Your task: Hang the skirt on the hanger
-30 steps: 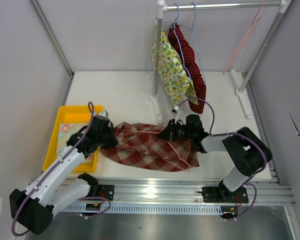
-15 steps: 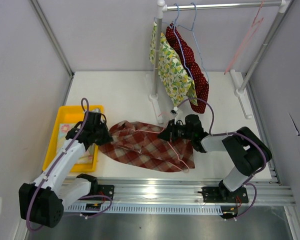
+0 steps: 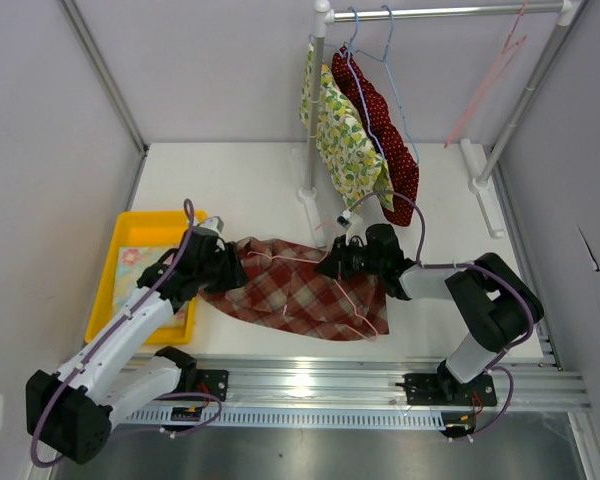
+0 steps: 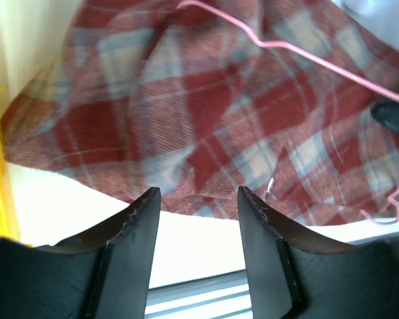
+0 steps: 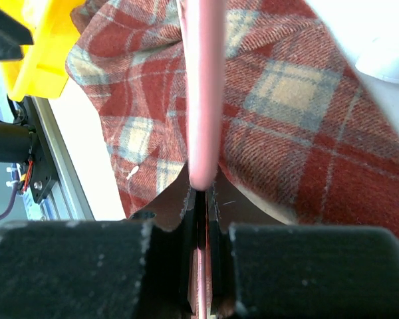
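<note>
At the far left sits the yellow tray (image 3: pixel 160 215), and the left gripper (image 3: pixel 230 270) is just beside its right rim, at the left edge of the skirt (image 3: pixel 300 295). From overhead you cannot tell whether it has any cloth. The left wrist view settles it: the fingers (image 4: pixel 130 246) stand well apart with nothing between them. The skirt's near hem lies just past their tips, with bare table (image 3: pixel 240 190) beneath.

The skirt lies rumpled and flat on the table between the two grippers. The right gripper (image 3: pixel 328 268) is at its upper right edge. Only the right wrist view shows you that grip: the jaws are pressed shut on the pink hanger (image 5: pixel 203 100), whose wire runs straight out from them over the plaid.

Only the overhead view shows the rack (image 3: pixel 440 12) at the back right, with two garments hanging on it, well apart from the skirt.
</note>
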You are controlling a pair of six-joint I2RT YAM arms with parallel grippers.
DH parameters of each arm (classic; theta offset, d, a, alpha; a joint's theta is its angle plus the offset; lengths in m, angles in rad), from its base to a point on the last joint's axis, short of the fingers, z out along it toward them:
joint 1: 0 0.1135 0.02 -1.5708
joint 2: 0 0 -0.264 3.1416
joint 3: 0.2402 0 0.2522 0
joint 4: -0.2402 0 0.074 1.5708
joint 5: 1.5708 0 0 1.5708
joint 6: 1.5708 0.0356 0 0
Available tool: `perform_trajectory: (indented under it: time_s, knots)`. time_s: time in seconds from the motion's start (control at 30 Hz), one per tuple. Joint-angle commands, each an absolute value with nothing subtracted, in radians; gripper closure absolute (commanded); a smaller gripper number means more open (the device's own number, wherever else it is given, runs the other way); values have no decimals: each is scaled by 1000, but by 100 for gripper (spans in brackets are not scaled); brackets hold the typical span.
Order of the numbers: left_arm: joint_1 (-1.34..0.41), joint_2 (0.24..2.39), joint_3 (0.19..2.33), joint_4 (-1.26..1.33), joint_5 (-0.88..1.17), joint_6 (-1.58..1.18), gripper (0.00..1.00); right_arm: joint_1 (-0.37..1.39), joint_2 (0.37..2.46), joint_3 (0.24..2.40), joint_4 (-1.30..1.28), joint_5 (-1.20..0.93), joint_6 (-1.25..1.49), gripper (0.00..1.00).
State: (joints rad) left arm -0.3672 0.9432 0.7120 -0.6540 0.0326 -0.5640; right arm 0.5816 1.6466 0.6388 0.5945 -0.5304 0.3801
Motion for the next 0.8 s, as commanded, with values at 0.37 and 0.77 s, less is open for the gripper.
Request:
perform_trajectory:
  time_s: [0.37, 0.77]
  knots:
    - [-994, 1230, 770, -258, -169, -592, 44, 563, 1677, 712, 512, -509, 327, 100]
    - [-1183, 1525, 917, -6, -229, -509, 42, 558, 1700, 716, 520, -525, 348, 100]
